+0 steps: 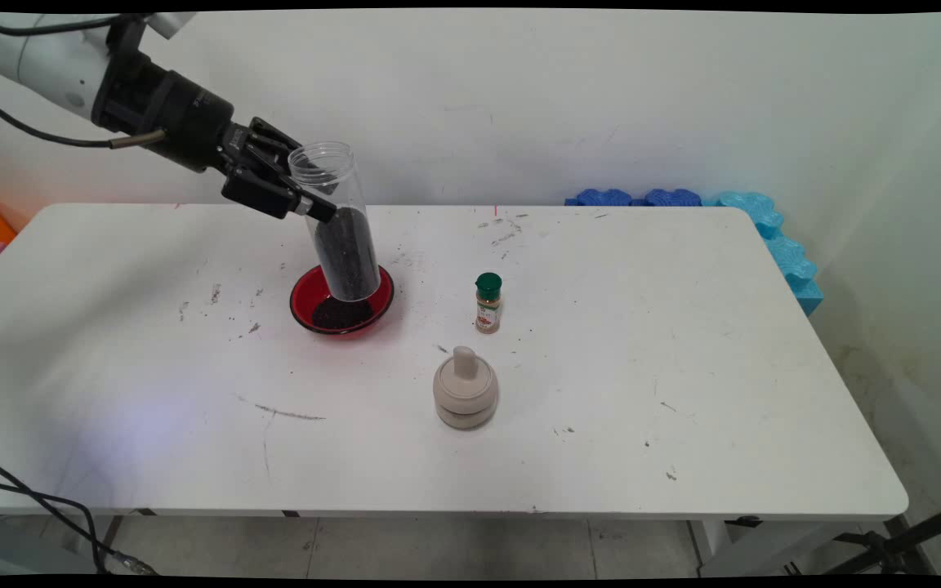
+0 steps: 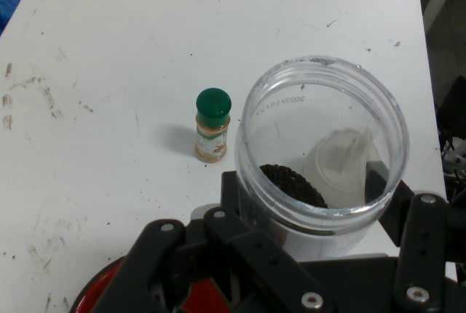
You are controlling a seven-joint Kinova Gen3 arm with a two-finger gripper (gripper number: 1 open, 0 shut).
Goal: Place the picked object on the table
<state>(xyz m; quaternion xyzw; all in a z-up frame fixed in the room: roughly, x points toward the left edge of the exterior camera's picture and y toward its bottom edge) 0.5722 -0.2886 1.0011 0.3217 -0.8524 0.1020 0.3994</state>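
Observation:
My black gripper [image 1: 303, 192] is shut on a clear plastic jar [image 1: 338, 224], holding it near its open mouth. The jar is nearly upright, tilted a little, and its lower half is filled with dark grains. Its base hangs just over a red bowl [image 1: 304, 287] that holds a small heap of the same dark grains. In the hand view the jar's open mouth [image 2: 324, 145] fills the middle, with dark grains visible inside, and the red bowl's rim [image 2: 109, 280] shows at the bottom left.
A small spice bottle [image 1: 488, 303] with a green cap stands right of the bowl, also in the hand view [image 2: 212, 125]. A beige lidded pot [image 1: 465, 394] sits nearer the front. Blue foam pieces [image 1: 773, 237] lie at the table's far right corner.

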